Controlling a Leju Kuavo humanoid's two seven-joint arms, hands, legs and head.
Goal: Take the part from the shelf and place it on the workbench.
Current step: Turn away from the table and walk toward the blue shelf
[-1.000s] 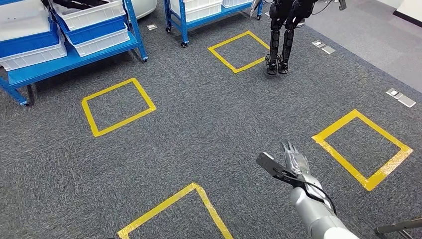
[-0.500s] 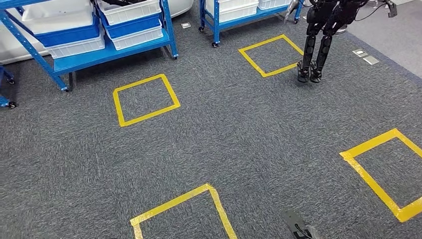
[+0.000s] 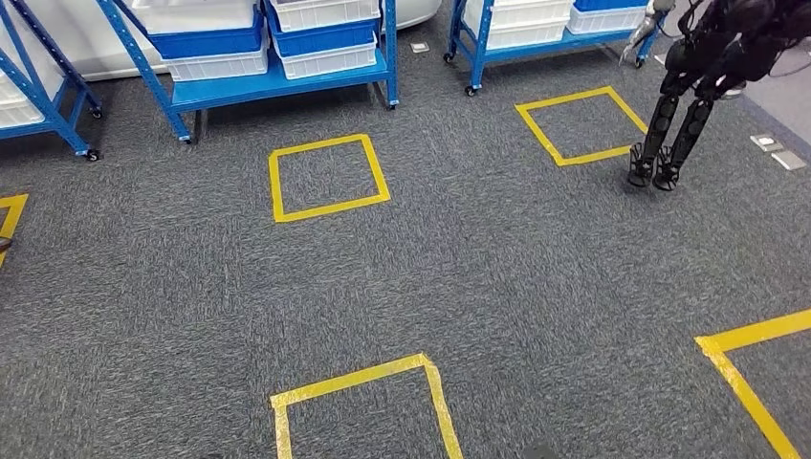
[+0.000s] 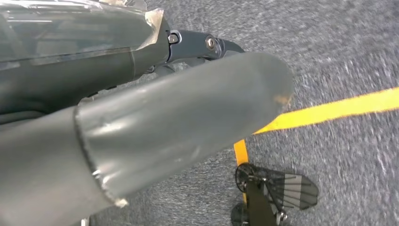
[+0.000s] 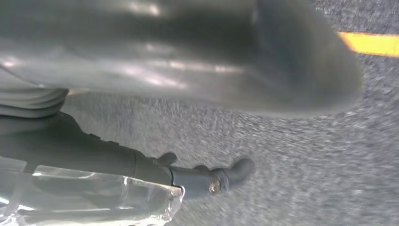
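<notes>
A blue wheeled shelf (image 3: 287, 91) stands at the far side of the carpet, loaded with white bins (image 3: 325, 11) and a blue bin (image 3: 215, 43). I cannot make out the part inside them from here. My left hand (image 4: 164, 108) hangs over the carpet, its thick grey thumb stretched out and its dark fingers (image 4: 202, 44) apart, with nothing in it. My right hand (image 5: 188, 70) hangs the same way above the floor, its dark fingers (image 5: 207, 181) slightly bent and holding nothing.
A second blue shelf (image 3: 536, 38) stands further right and another (image 3: 38, 105) at the far left. Yellow tape squares (image 3: 328, 177) mark the grey carpet. Another robot with black legs (image 3: 669, 134) stands at the right, near floor sockets (image 3: 779, 153).
The whole view has swung, so the camera has turned left: the shelves and squares slid right and nearer the centre. My right hand has dropped out of the head view.
</notes>
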